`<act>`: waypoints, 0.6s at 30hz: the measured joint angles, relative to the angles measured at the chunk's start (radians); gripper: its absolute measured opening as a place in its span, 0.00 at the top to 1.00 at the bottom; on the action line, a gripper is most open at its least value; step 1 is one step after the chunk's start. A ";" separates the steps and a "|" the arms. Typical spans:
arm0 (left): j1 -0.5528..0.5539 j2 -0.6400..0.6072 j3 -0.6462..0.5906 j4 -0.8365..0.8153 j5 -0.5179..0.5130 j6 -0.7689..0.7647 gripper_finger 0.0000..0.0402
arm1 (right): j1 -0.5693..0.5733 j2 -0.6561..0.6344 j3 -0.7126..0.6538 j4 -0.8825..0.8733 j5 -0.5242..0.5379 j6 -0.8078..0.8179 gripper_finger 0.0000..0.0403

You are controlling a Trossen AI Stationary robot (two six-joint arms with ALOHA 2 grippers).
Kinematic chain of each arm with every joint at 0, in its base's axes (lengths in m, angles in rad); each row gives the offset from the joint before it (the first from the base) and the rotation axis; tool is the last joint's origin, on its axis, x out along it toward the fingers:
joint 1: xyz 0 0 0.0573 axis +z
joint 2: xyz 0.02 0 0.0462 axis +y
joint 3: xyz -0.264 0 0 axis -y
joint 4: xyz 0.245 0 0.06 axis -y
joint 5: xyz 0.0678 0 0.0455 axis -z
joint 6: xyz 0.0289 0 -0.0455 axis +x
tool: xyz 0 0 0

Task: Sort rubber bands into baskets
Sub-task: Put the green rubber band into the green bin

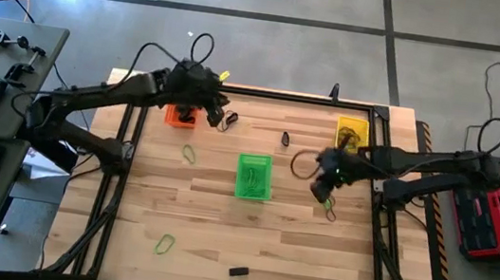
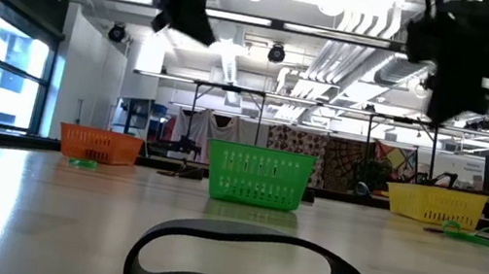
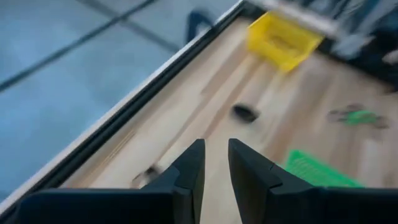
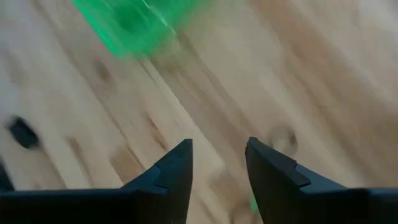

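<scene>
Three baskets stand on the wooden table: orange at the far left, green in the middle, yellow at the far right. Rubber bands lie loose on the wood: green ones and black ones. My left gripper hangs above the table beside the orange basket, open by a narrow gap, nothing in it. My right gripper hovers open over bare wood between the green and yellow baskets, with nothing between its fingers.
A black frame runs around the table's far edge and sides. A wide black band lies near the front edge. A dark cable loop hangs by my right gripper. Open wood lies in front of the green basket.
</scene>
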 joint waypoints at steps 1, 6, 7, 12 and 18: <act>-0.023 -0.010 -0.005 0.029 0.000 0.000 0.85 | 0.016 0.006 0.000 -0.045 -0.001 0.043 0.65; -0.112 -0.035 -0.046 0.123 -0.002 -0.009 0.85 | 0.058 0.032 0.000 -0.193 0.000 0.163 0.63; -0.127 -0.034 -0.053 0.128 -0.002 -0.015 0.85 | 0.057 0.037 0.000 -0.202 -0.002 0.168 0.62; -0.195 -0.035 -0.136 0.265 0.005 -0.038 0.85 | 0.032 0.065 0.000 -0.202 -0.005 0.149 0.62; -0.258 -0.035 -0.255 0.490 0.048 -0.062 0.85 | -0.001 0.077 -0.084 -0.097 -0.075 0.127 0.62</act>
